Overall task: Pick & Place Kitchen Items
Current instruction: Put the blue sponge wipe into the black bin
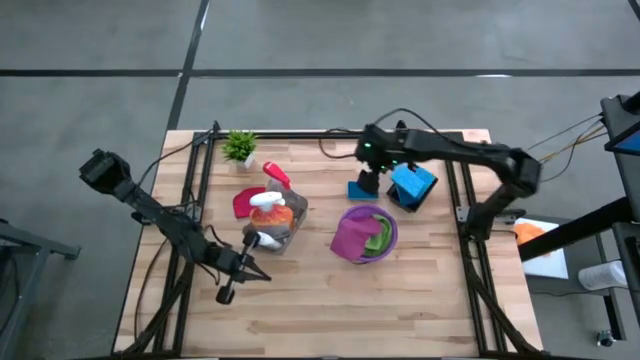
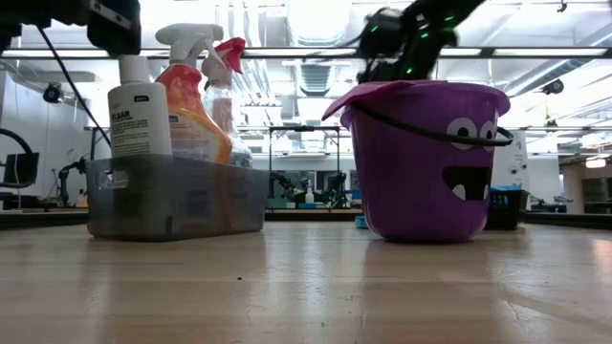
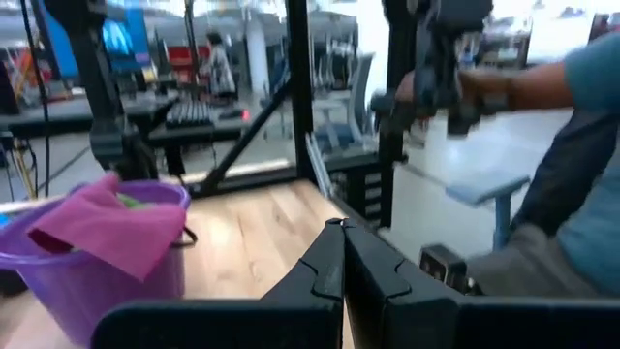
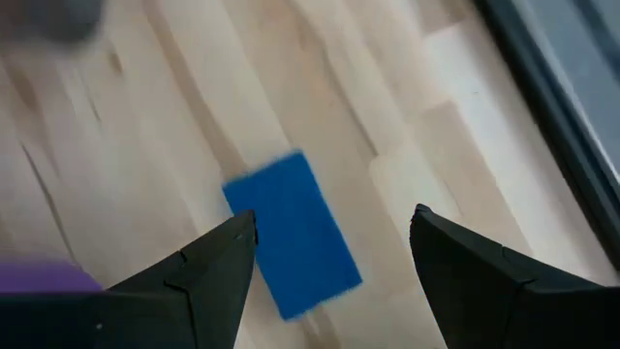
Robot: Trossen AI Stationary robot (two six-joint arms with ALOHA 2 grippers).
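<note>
My right gripper (image 4: pixel 334 237) hangs over the far middle of the table (image 1: pixel 400 300), its two fingers (image 4: pixel 208 267) spread wide with nothing between them, and a blue sponge (image 4: pixel 295 236) lies flat on the wood right beneath that gap. From above, that sponge (image 1: pixel 358 189) sits just beside a dark bin (image 1: pixel 415 185) holding more blue sponges, and my right gripper (image 1: pixel 368 178) is directly over it. Nearer the front stands the purple bucket (image 1: pixel 388 226) (the one with a cartoon face on its side), with a magenta cloth (image 1: pixel 350 238) draped over its rim and a green cloth (image 1: pixel 377 238) tucked inside. To its left is a clear tray (image 1: pixel 290 240) carrying the orange spray bottle (image 1: pixel 270 212) with its white trigger, a white-topped bottle and a red-topped bottle; a red cloth (image 1: pixel 243 203) lies just beside it, near the small potted plant (image 1: pixel 240 147). My left gripper (image 1: pixel 258 275) waits at the front left of the table, fingers pressed together and empty.
</note>
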